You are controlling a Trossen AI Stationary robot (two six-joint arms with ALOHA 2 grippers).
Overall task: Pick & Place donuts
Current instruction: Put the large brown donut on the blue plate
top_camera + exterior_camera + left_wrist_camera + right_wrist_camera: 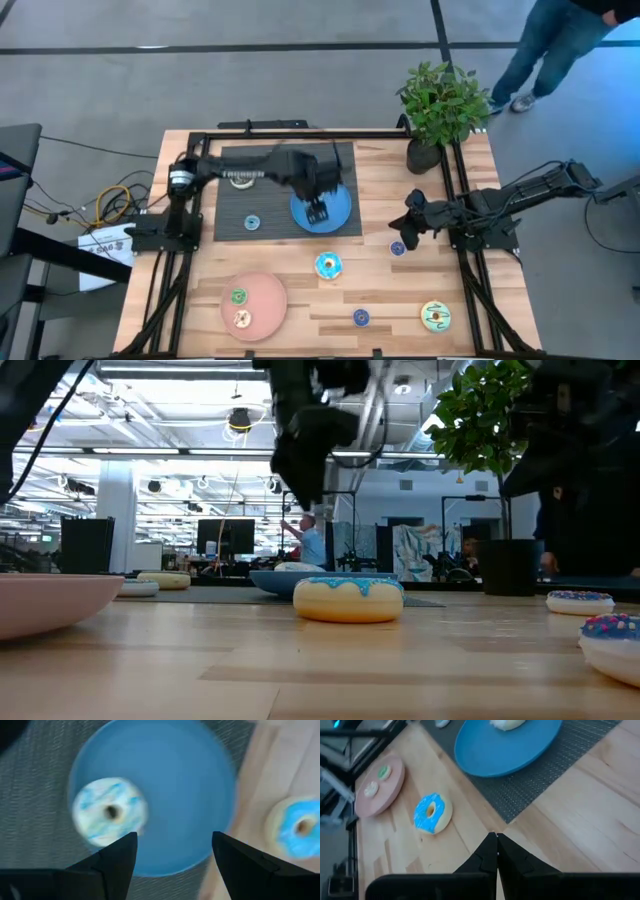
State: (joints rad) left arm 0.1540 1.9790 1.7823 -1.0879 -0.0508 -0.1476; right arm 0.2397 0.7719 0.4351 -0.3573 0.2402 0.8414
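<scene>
My left gripper [172, 852] is open and hovers over the blue plate [340, 212] on the grey mat. A white donut with blue flecks [110, 811] lies flat on that plate, just ahead of one finger; nothing touches it. A cream donut with blue icing [328, 265] lies on the wood near the plate and shows in the right wrist view [433, 813] and the low view [348, 598]. My right gripper [496, 845] is shut and empty, above the table's right side [410, 225]. A small green donut [238, 296] and a small cream donut [241, 320] rest on the pink plate [268, 300].
A small teal donut [252, 222] lies on the mat. Two small blue donuts [397, 248] [361, 317] and a yellow-green donut [436, 316] lie on the wood. A potted plant [440, 105] stands at the far right corner. A person [555, 45] walks beyond the table.
</scene>
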